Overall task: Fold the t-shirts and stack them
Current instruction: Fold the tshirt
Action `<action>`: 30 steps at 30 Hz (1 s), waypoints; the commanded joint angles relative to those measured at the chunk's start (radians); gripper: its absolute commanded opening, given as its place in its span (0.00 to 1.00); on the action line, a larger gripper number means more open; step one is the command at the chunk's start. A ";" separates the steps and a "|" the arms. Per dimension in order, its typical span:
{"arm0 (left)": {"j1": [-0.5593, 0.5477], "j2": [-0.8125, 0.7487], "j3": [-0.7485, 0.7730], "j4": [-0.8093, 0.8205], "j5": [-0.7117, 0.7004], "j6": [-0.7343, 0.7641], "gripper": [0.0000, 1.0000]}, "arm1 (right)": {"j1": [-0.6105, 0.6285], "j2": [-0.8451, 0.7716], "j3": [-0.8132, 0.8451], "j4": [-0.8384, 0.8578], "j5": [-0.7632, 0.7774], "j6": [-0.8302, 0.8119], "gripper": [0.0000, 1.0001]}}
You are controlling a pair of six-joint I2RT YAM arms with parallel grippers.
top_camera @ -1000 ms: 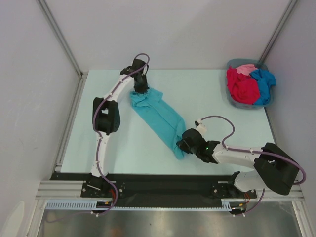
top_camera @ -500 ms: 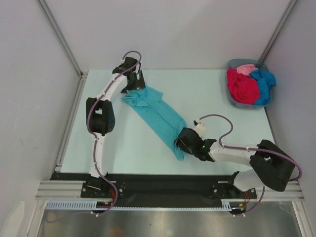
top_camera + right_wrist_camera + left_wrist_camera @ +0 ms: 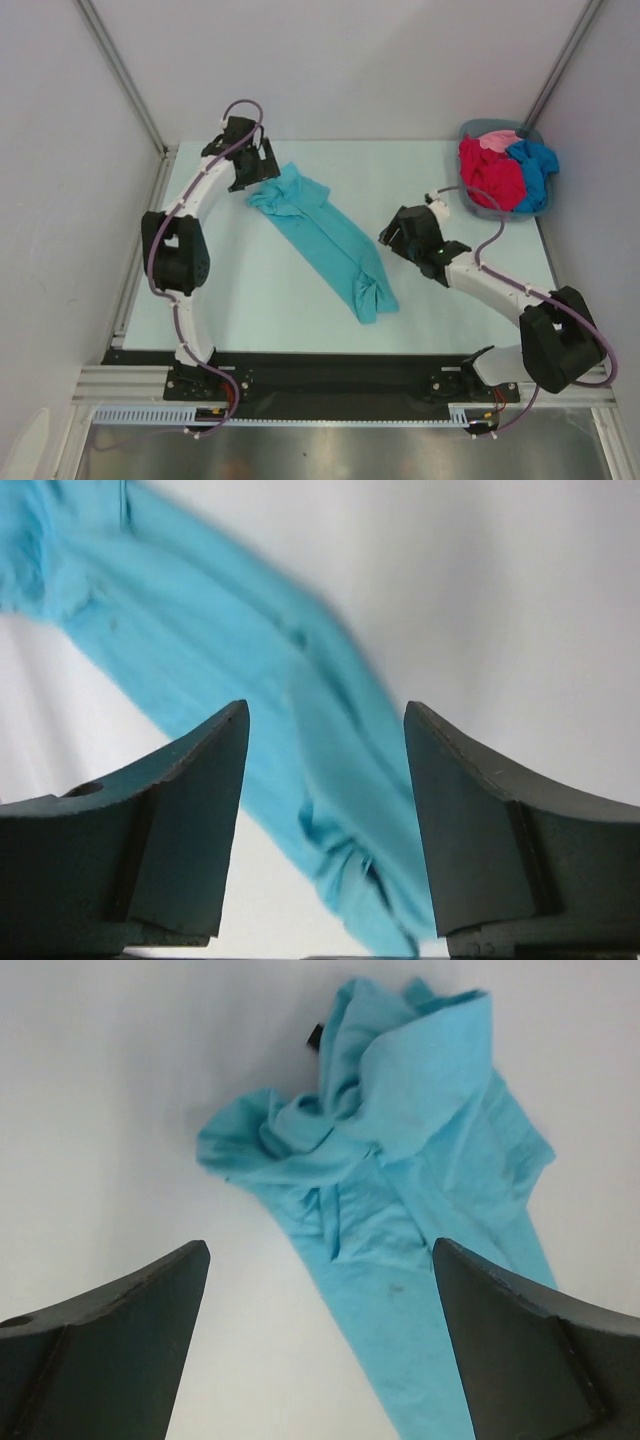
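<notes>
We find the crumpled teal cloth t-shirt lying as a diagonal strip on the pale worktop. The left claw and right claw both gape empty near its ends. We judge the step to be spreading; the next move calls for gripping the corners and pulling flat.

Tee on table btwn L hand, R hand; tees in basket far-R.

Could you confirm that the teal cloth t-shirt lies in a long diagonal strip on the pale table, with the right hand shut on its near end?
Not quite: the right hand is open and clear of the cloth, as the right wrist view shows. The teal cloth t-shirt does lie in a long diagonal strip on the pale table.
</notes>
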 commanded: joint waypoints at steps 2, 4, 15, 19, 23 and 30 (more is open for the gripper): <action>0.055 -0.156 -0.223 0.143 0.132 -0.079 1.00 | -0.231 0.093 0.096 0.047 -0.190 -0.171 0.68; 0.055 -0.192 -0.323 0.175 0.134 -0.095 1.00 | -0.307 0.199 0.160 0.062 -0.276 -0.201 0.68; 0.053 -0.212 -0.589 0.344 0.158 -0.168 1.00 | -0.386 0.600 0.424 0.118 -0.598 -0.269 0.66; 0.055 -0.192 -0.558 0.340 0.144 -0.159 1.00 | -0.375 0.702 0.574 0.058 -0.652 -0.310 0.66; 0.061 -0.163 -0.503 0.318 0.114 -0.148 1.00 | -0.380 0.805 0.719 0.007 -0.736 -0.332 0.66; 0.056 -0.120 -0.467 0.315 0.132 -0.174 1.00 | -0.365 0.957 0.884 -0.005 -0.931 -0.327 0.66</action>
